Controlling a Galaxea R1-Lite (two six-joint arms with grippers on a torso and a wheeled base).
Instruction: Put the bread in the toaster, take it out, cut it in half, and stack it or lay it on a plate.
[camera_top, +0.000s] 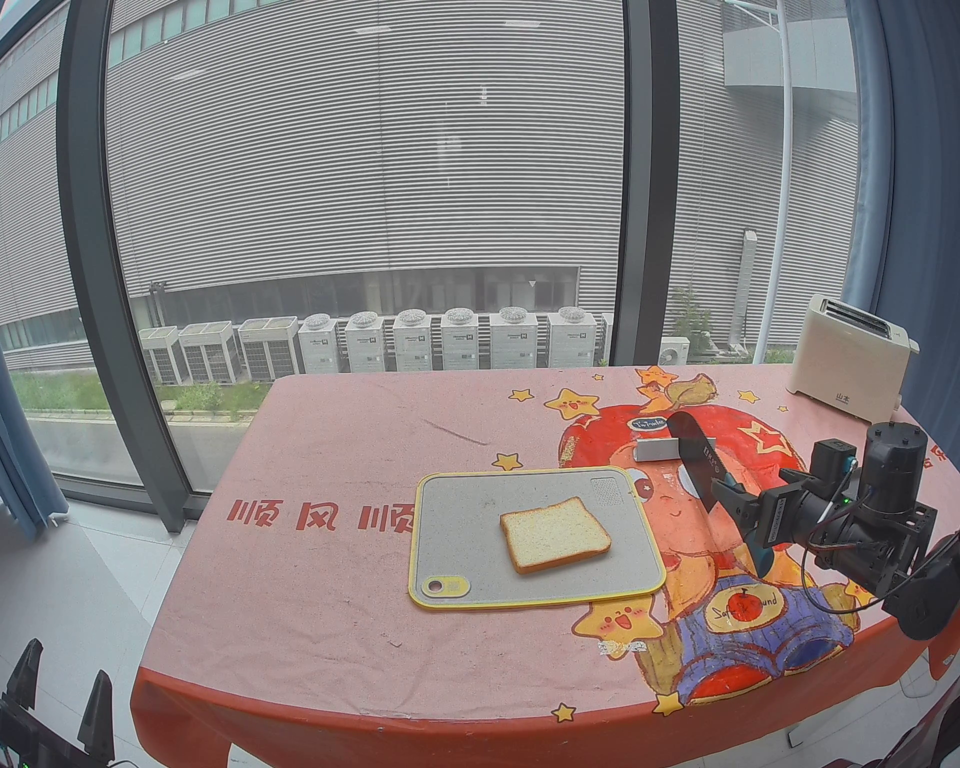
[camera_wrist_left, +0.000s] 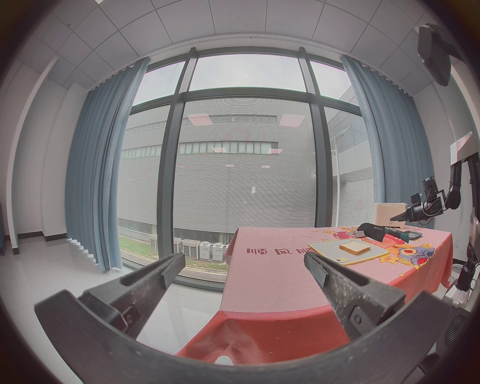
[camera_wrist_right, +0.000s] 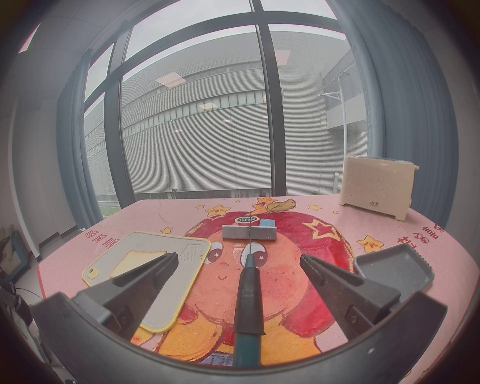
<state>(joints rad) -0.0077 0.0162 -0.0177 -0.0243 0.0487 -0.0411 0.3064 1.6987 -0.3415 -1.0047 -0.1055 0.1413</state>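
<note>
The knife (camera_wrist_right: 248, 305) lies right between the two fingers (camera_wrist_right: 145, 280) of the right gripper (camera_wrist_right: 239, 260). Those fingers are wide apart, one on each side of the handle, not squeezing it. The knife's long line runs straight away from the gripper toward the window, so the handle is the near end. The thin black blade is the far end, standing on its edge in a little grey knife rest (camera_wrist_right: 249, 232). I think this matters most for the next move: the fingers only need to close on the handle to grab it. The right arm is much the nearer one. The left gripper (camera_wrist_left: 244, 257) hangs off the table's (camera_top: 330, 450) near left corner, well apart from everything, with its fingers apart too and nothing in them. The slice of bread (camera_top: 555, 534) lies flat on the grey cutting board (camera_top: 460, 530), to the left of the knife. It is one whole piece, pale with a brown crust (I cannot tell if it is toasted), and has no cut in it. The white toaster (camera_top: 850, 358) stands at the far right corner, and a dark tray (camera_wrist_right: 395, 265) sits near the right gripper.
</note>
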